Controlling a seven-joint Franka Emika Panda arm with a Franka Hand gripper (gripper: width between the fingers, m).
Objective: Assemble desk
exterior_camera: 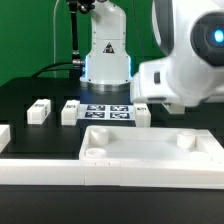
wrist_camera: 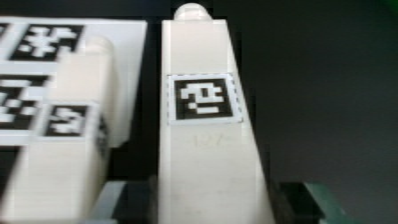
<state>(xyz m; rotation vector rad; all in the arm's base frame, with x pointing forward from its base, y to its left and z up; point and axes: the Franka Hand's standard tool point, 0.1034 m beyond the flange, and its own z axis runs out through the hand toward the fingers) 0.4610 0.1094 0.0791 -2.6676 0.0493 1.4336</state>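
Note:
The desk panel, white and rimmed with round sockets, lies flat at the front of the table. Two small white tagged legs stand to the exterior view's left of the marker board. A third leg stands at the board's right, and a fourth is under the arm's wrist, which hides the fingers there. In the wrist view the fourth leg runs long and white with its tag facing the camera. My gripper has a dark pad pressed against each side of it, so it is shut on the leg.
In the wrist view another tagged leg lies close beside the held one, with the marker board behind it. A long white border rail runs along the table's front edge. The robot base stands at the back.

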